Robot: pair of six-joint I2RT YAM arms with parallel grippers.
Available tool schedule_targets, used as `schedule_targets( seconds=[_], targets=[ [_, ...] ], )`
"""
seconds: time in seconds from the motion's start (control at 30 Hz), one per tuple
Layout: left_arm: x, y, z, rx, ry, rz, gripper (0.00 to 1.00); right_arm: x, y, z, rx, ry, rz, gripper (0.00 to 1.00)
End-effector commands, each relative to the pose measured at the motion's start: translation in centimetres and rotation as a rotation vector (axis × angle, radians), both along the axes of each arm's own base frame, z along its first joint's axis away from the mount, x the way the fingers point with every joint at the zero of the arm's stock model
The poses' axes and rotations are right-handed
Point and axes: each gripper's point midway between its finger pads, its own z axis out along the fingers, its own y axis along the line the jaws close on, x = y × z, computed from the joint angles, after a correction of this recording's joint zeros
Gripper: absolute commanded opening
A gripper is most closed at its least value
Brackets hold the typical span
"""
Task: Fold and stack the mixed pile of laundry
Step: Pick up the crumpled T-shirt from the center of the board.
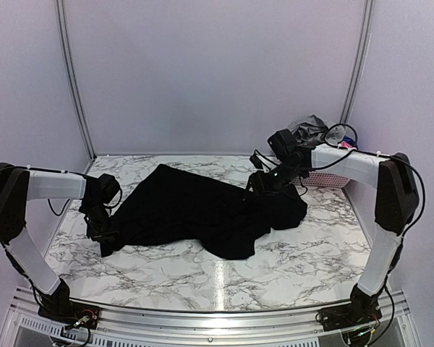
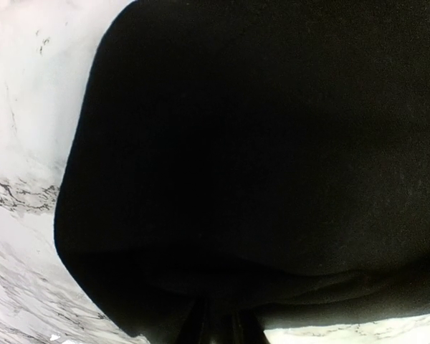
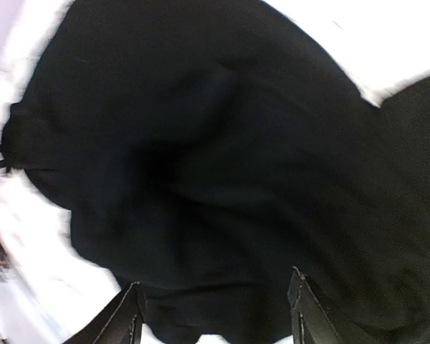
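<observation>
Right gripper (image 3: 215, 281) hovers with fingers spread over the black cloth (image 1: 202, 210), which sprawls rumpled across the surface (image 1: 289, 267). Left gripper (image 2: 226, 324) looks pinched on its left corner. Nothing's folded or stacked yet, and more laundry (image 1: 309, 129) waits at the basket (image 1: 325, 178) back right.

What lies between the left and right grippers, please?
The black cloth fills that stretch, spread on the marble table from the left gripper to the right gripper; the top external view shows it.
</observation>
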Motion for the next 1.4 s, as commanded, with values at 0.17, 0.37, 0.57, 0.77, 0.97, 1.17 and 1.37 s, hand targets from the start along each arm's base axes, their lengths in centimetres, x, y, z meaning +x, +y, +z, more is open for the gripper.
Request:
schedule_targets(
  seconds=[0.17, 0.37, 0.57, 0.77, 0.97, 1.17, 1.37],
  targets=[
    [0.8, 0.4, -0.8, 0.015, -0.004, 0.009, 0.09, -4.2, 10.6, 1.6, 0.203, 0.095, 0.085, 0.56],
    [0.9, 0.3, -0.8, 0.012, -0.005, 0.002, 0.09, -3.6, 11.3, -1.4, 0.167, 0.128, 0.039, 0.53],
    [1.1, 0.3, -0.6, 0.012, -0.014, 0.006, 0.09, -3.0, 11.4, -3.5, 0.126, 0.139, 0.022, 0.53],
    [1.3, 0.4, -0.5, 0.017, -0.019, 0.009, 0.09, -2.4, 12.3, -4.2, 0.144, 0.141, 0.025, 0.47],
    [1.5, 0.4, -0.5, 0.02, -0.023, 0.016, 0.12, -2.2, 13.1, -4.8, 0.154, 0.156, 0.032, 0.33],
    [1.2, 1.3, -0.5, 0.041, -0.027, 0.042, 0.32, -1.9, 13.2, -3.5, 0.168, 0.137, 0.034, 0.04],
    [-0.5, 2.6, -1.1, 0.077, -0.003, 0.081, 0.55, -2.5, 10.6, 1.3, 0.139, 0.049, 0.023, 0.0]
  ],
)
